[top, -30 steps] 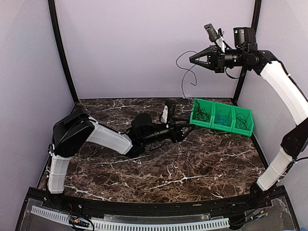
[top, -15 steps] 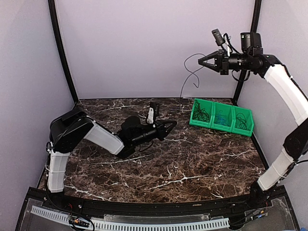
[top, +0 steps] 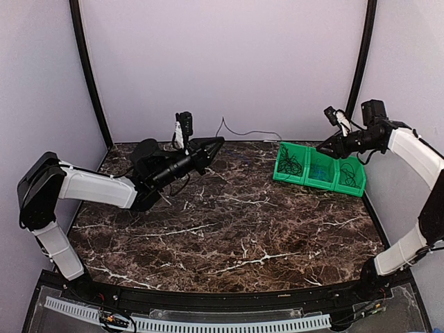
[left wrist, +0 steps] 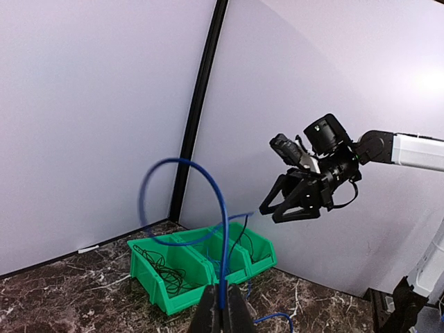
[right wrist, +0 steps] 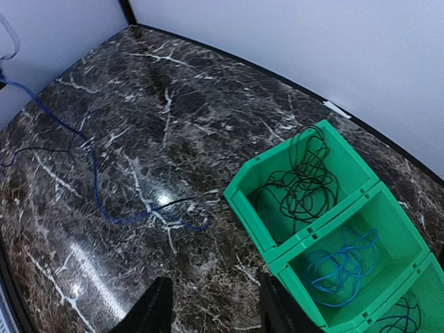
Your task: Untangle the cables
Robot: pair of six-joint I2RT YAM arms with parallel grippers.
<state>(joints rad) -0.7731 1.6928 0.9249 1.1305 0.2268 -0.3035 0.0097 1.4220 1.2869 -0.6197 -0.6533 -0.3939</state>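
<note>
At the near edge, a black rail (top: 208, 300) ran along the front of the dark, white-veined marble counter (top: 263, 236). Over the counter's far left part hung the left gripper (top: 216, 143), its jaws pressed together on a thin blue cable (left wrist: 179, 160) that curled up into an open loop in the air. More blue cable lay in loose bends on the stone to the left of the bin. Toward the far right stood a green bin (top: 305, 182) with three compartments. Black cables (right wrist: 302, 184) filled one end compartment and blue cables (right wrist: 340, 262) the middle one. The right gripper (top: 325, 148) hung in the air near the bin, jaws apart and holding nothing. Pale lilac walls (top: 222, 62) closed the back and sides, with black posts (top: 89, 76) at the far corners.
</note>
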